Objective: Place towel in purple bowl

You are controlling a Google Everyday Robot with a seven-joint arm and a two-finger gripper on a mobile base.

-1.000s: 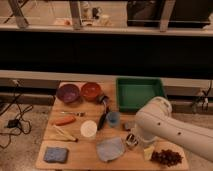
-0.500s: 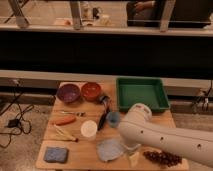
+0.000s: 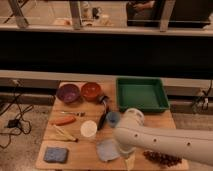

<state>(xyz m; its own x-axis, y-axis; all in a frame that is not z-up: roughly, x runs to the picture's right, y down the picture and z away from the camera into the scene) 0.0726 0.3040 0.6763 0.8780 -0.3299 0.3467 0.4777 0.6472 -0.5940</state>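
Soft, rumpled grey-blue towel [image 3: 106,150] lies on the wooden counter [image 3: 80,156], near edge. Gripper [image 3: 124,150] is low at its right edge, spread wide, holding nothing. Glossy round purple bowl [image 3: 68,93] sits far left.

Smooth off-white tubular arm [image 3: 167,143], rounded joint cap [image 3: 133,116], end effector [image 3: 121,151] at its lower-left tip
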